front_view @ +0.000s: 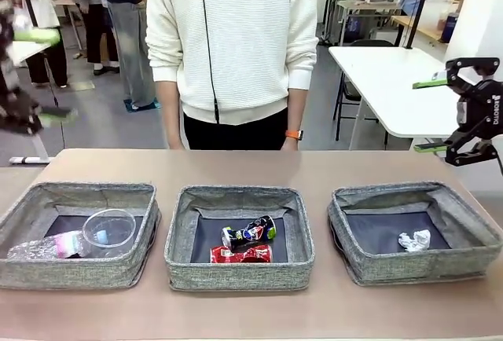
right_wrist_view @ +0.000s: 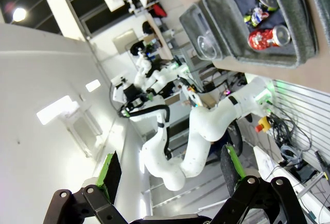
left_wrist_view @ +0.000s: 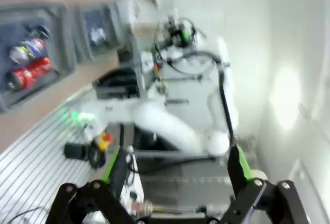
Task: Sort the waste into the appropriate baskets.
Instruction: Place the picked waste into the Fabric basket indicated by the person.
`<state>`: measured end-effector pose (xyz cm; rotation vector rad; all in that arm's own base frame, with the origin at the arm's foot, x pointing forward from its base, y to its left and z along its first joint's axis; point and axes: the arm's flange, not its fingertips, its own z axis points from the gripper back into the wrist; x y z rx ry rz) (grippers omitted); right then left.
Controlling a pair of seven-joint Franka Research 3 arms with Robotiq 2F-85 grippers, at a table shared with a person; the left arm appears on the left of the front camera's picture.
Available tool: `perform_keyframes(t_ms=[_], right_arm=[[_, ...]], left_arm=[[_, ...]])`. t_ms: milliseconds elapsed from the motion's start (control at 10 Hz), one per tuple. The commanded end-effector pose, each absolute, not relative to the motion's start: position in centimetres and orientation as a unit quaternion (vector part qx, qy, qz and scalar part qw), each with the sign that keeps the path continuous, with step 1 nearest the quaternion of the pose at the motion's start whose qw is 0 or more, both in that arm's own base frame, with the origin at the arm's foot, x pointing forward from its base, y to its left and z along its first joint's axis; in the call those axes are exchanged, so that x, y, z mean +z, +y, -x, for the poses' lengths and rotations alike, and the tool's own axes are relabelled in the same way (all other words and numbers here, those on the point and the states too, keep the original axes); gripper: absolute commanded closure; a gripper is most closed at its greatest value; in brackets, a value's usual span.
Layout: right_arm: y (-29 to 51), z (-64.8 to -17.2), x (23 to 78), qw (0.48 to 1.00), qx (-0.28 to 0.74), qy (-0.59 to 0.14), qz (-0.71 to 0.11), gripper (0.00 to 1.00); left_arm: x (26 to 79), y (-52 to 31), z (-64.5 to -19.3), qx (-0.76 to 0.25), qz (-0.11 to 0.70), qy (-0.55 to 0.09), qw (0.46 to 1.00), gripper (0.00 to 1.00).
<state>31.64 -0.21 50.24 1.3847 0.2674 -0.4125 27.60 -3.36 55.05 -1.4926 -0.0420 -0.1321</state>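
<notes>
Item count, by kind:
- Baskets: three, at left [front_view: 47,199], middle [front_view: 236,198] and right [front_view: 393,196]
- Drink cans: two, one dark printed drink can [front_view: 250,232] and one crushed red can [front_view: 240,254]
- Clear plastic cup [front_view: 108,231]: one
- Clear plastic bottle [front_view: 43,247]: one
- Crumpled white paper ball [front_view: 414,240]: one
- End effectors: two, left end effector [left_wrist_view: 176,175] and right end effector [right_wrist_view: 170,170]
- Table [front_view: 251,313]: one

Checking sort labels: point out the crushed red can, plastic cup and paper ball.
crushed red can [front_view: 240,254], front view, its printed side
clear plastic cup [front_view: 108,231], front view, its side wall
crumpled white paper ball [front_view: 414,240], front view, its middle
</notes>
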Motion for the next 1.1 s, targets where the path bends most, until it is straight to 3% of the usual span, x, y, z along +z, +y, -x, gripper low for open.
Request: perform_keyframes(t_ms=[0, 100, 200, 1000], right_arm=[[-0.1, -31.8, 50.5, 0.738, -0.184, 0.119, -0.638, 0.0], [-0.1, -31.8, 50.5, 0.738, -0.184, 0.119, -0.638, 0.0], [-0.1, -31.8, 50.5, 0.738, -0.184, 0.119, -0.638, 0.0], [-0.1, -31.8, 50.5, 0.738, -0.184, 0.119, -0.638, 0.0]], left_arm=[[50.8, -2.9, -27.7, -0.071, 0.657, 0.041, 0.749, 0.0], [51.1, -4.1, -27.4, -0.006, 0.58, 0.031, 0.814, 0.0], [52.8, -3.1, -28.4, -0.076, 0.684, 0.016, 0.726, 0.0], [52.8, -3.1, -28.4, -0.076, 0.684, 0.016, 0.726, 0.0]])
